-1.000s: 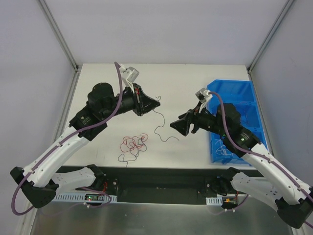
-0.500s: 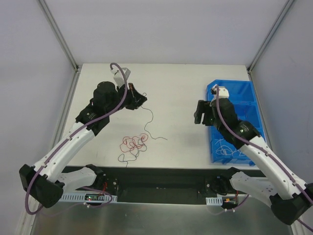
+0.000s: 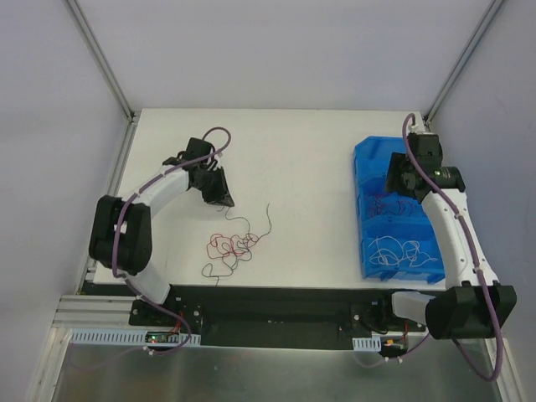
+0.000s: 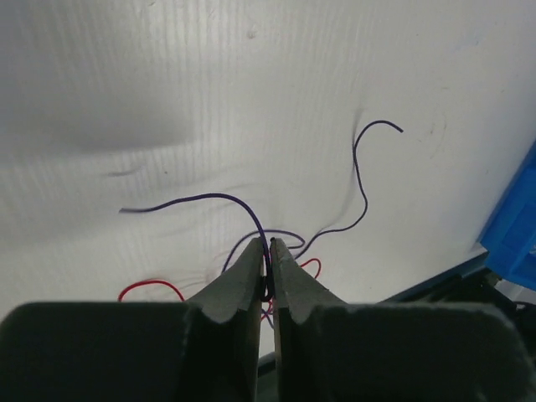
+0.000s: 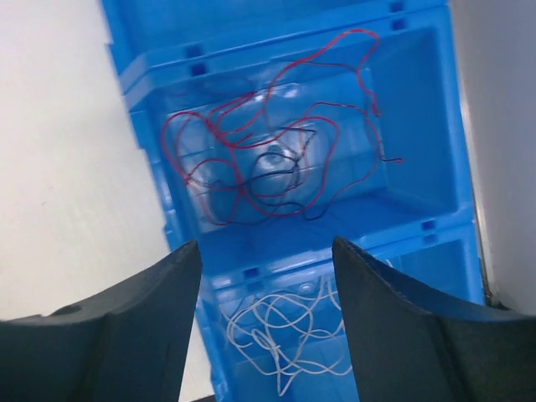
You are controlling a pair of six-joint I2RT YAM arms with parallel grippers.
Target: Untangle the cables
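White surface (image 3: 318, 151): tangled clump (image 3: 230, 245) lay unsorted by its near edge; blue bin (image 3: 365, 159) held sorted cables (image 5: 268, 163). Left end effector (image 4: 269, 251) pinched a purple cable (image 4: 205, 198); right end effector (image 5: 264, 251) gaped empty.

Glossy blue plastic bin (image 5: 285, 52) — matt white table (image 4: 167, 84), finely ribbed — smooth purple cable (image 4: 218, 196).
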